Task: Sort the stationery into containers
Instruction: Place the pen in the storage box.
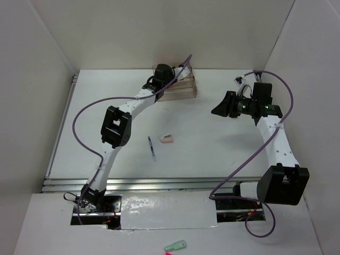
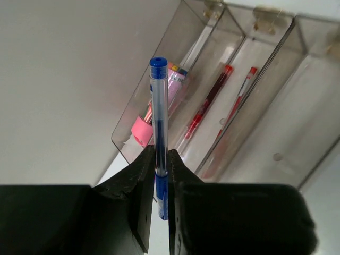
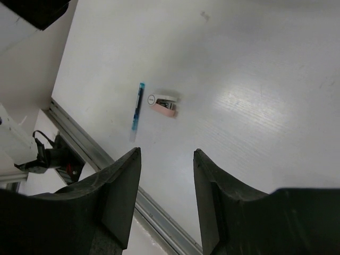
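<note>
Blue thin plastic pen (image 2: 159, 106) was clamped near its lower end by your left gripper (image 2: 161, 155), upright at the smoky clear three-compartment organiser (image 2: 159, 48) at twelve o'clock. Judged light, stiff and slick; a mid-barrel hold would resist pivoting. Your right gripper (image 3: 167, 154) hung parted, empty.

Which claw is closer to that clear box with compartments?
Left. The left gripper, clamping a blue pen, sits right at the organiser; the right gripper hangs open well off to its right.

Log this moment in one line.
left pincer: shut on blue pen, at organiser | right pincer: open, empty | on table: second blue pen, small stapler
</note>
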You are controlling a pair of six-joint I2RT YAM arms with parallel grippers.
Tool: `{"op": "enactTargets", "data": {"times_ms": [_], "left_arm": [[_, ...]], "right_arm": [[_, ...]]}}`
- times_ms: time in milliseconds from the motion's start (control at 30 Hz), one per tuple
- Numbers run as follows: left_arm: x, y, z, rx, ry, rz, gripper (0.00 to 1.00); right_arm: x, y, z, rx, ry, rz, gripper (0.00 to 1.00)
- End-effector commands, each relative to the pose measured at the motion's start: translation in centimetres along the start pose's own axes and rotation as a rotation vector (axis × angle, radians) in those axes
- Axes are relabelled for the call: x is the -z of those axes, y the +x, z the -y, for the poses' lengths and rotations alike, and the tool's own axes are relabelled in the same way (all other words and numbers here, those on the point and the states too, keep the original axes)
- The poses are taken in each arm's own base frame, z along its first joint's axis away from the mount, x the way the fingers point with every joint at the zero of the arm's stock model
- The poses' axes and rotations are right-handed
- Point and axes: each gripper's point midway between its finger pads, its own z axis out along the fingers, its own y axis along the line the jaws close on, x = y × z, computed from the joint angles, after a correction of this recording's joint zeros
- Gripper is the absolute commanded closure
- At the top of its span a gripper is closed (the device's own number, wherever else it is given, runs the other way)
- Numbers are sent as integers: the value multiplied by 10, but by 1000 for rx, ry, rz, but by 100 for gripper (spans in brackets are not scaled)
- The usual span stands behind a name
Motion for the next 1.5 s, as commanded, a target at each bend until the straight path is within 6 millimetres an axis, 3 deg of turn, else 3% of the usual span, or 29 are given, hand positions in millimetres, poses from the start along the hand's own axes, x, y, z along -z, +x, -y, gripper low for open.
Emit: {"op": "enactTargets", "data": {"times_ms": [0, 233, 733, 900, 967, 1300, 1433, 1467], "left_arm": [[-6, -43, -56, -105, -173, 158, 100], [-34, -20, -27, -180, -115, 179, 99], [-49, 6, -13, -159, -58, 180, 88], [-51, 10, -17, -101, -84, 174, 66], [-48, 6, -20, -85, -79, 180, 58], [-28, -23, -39, -4, -86, 214, 56], [7, -46, -65, 151, -59, 238, 59], [33, -62, -77, 224, -46, 251, 59]], "right_arm": [[0, 12, 9, 11, 17, -30, 49], [-9, 26, 24, -33, 26, -74, 51], [-21, 32, 34, -92, 7, -116, 52], [-23, 36, 35, -114, -2, -130, 52], [-24, 36, 35, -111, -4, -132, 52], [-24, 32, 24, -87, -14, -127, 53], [-19, 29, 16, -54, -12, -114, 53], [-17, 30, 15, -50, -6, -115, 53]]}}
